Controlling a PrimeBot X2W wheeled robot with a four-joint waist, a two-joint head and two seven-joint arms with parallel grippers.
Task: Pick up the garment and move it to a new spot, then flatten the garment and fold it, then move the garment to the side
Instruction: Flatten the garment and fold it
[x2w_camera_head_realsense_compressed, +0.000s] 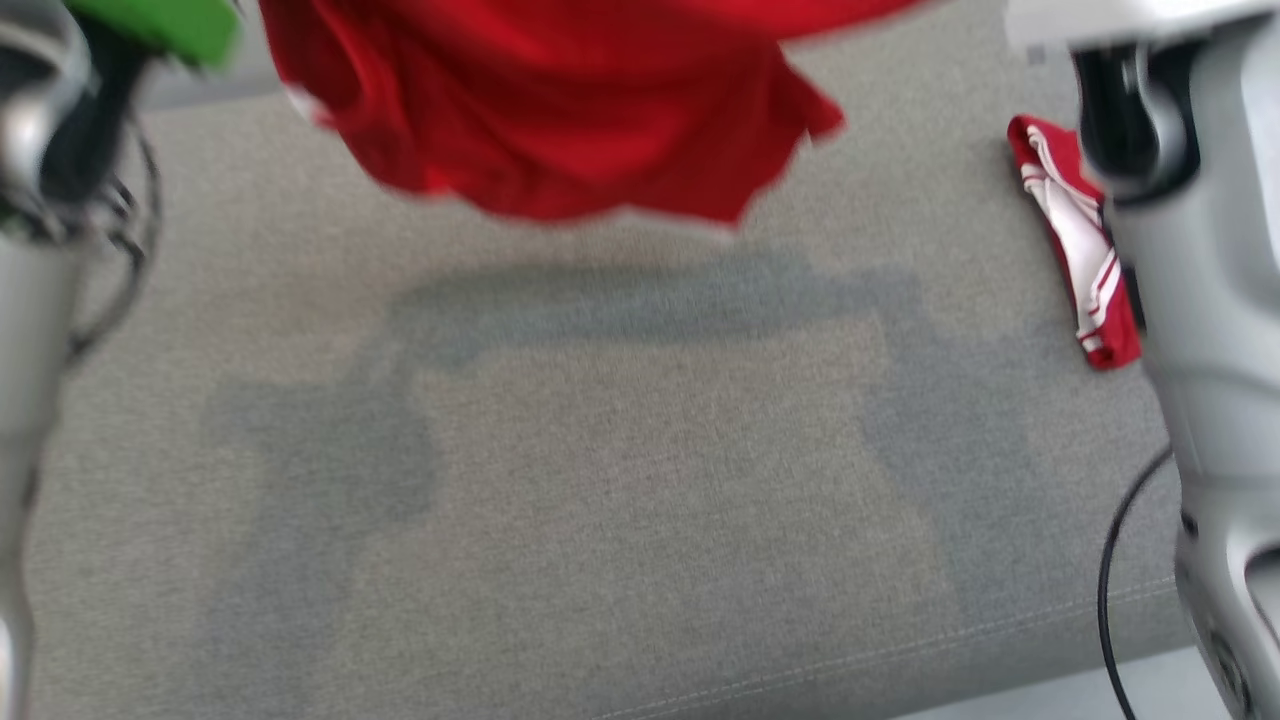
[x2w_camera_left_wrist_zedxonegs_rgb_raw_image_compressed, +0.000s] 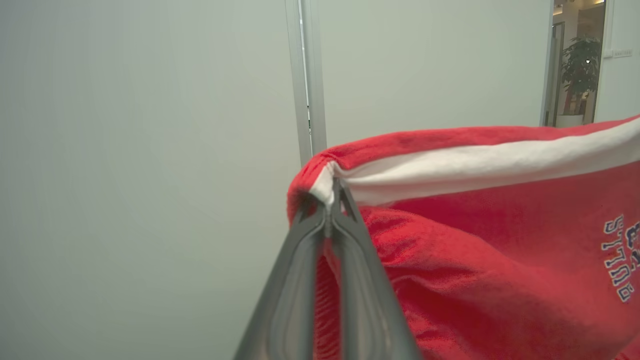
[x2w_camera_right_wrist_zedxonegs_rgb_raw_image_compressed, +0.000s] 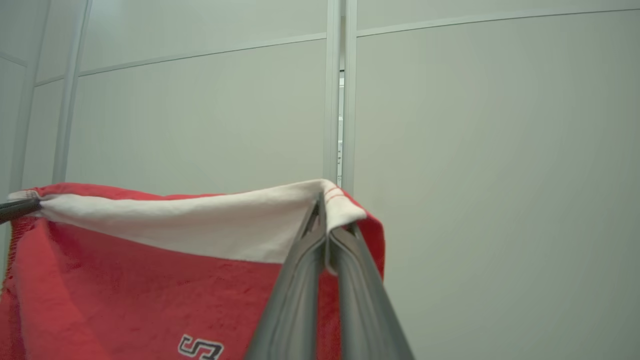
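A red garment (x2w_camera_head_realsense_compressed: 560, 110) with a white band hangs in the air above the grey cushion (x2w_camera_head_realsense_compressed: 620, 480), its lower hem blurred. In the left wrist view my left gripper (x2w_camera_left_wrist_zedxonegs_rgb_raw_image_compressed: 334, 200) is shut on one corner of the garment (x2w_camera_left_wrist_zedxonegs_rgb_raw_image_compressed: 500, 240), where the white band (x2w_camera_left_wrist_zedxonegs_rgb_raw_image_compressed: 475, 167) meets the red cloth. My right gripper (x2w_camera_right_wrist_zedxonegs_rgb_raw_image_compressed: 325, 220) is shut on the other corner of the garment (x2w_camera_right_wrist_zedxonegs_rgb_raw_image_compressed: 125, 290), pinching its white band (x2w_camera_right_wrist_zedxonegs_rgb_raw_image_compressed: 200, 225). The band is stretched between the two grippers. Printed lettering (x2w_camera_left_wrist_zedxonegs_rgb_raw_image_compressed: 625, 260) shows on the red cloth.
A second red and white garment (x2w_camera_head_realsense_compressed: 1080, 240) lies folded at the cushion's right side, beside my right forearm (x2w_camera_head_realsense_compressed: 1210, 350). My left forearm (x2w_camera_head_realsense_compressed: 30, 300) stands at the left edge. A pale wall (x2w_camera_right_wrist_zedxonegs_rgb_raw_image_compressed: 475, 150) is behind the raised cloth, and a doorway with a plant (x2w_camera_left_wrist_zedxonegs_rgb_raw_image_compressed: 580, 70) is farther off.
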